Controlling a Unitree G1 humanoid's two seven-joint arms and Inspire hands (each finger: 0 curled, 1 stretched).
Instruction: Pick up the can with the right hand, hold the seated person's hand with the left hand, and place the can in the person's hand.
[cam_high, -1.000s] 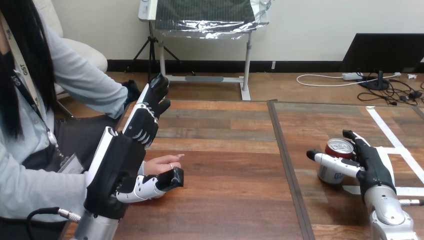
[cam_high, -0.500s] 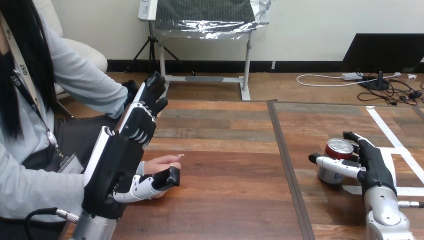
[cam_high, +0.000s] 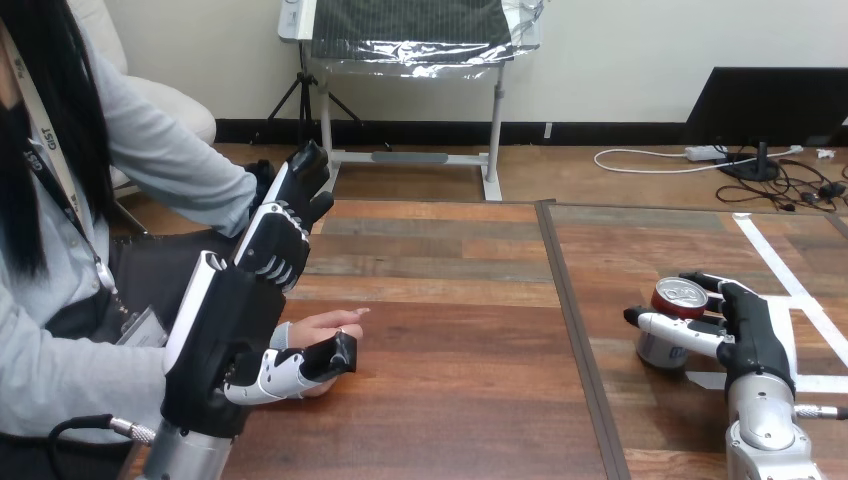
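— Where's the can (cam_high: 678, 300)?
— The cylindrical metal can stands upright on the wood-plank desk (cam_high: 450, 330), right robot hand (cam_high: 745, 325) curled round it.
— And the left robot hand (cam_high: 235, 320)?
— Wide, fingers straight, above the person's hand (cam_high: 325, 322) resting on the desk.

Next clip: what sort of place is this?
Probably a robot test bench: a wooden table marked with white tape, a single can staged on it, a person's hand resting there.

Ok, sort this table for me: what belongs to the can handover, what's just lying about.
Job: can, right hand round it, left hand beside the person's hand.
Idle: white tape strips on the table.
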